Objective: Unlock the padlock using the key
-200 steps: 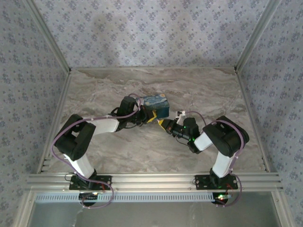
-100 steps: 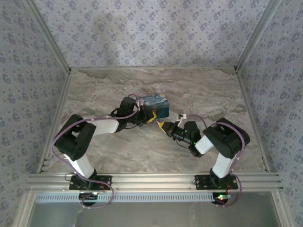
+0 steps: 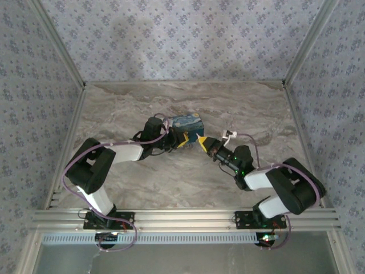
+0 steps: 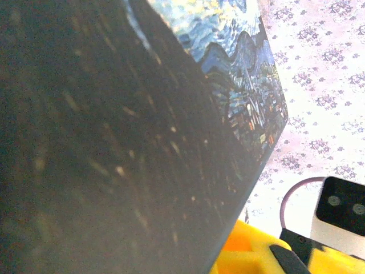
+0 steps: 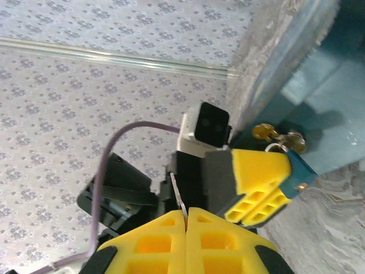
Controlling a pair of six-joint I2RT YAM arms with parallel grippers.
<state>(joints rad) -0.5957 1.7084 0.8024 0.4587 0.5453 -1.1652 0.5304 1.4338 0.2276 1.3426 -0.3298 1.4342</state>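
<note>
So here's where we are: the right end effector (image 5: 186, 216) has its fingers pressed together on a thin silver sliver that we're pretty sure is the key (image 5: 178, 197). The blade pokes out past the fingertips, roughly in line with the fingers.

The left end effector (image 3: 182, 141) sits right against the near face of the painted box (image 3: 191, 123) on the bench (image 3: 251, 108). It looks clamped on a slim teal piece with a brass spot at its lower end. We take that for the padlock (image 5: 297, 166), with brass and silver bits just above it near the box front.

What matters for the next move is this. From the right wrist, the brass spot, probably the keyhole, lies ahead and off to the right of the key tip, near but apart. The teal body also runs on a slant to the blade. So we'd guess the right arm needs to swing the tip over and line up the axes before pushing in.

The box is closed, so we can't tell what's inside.
</note>
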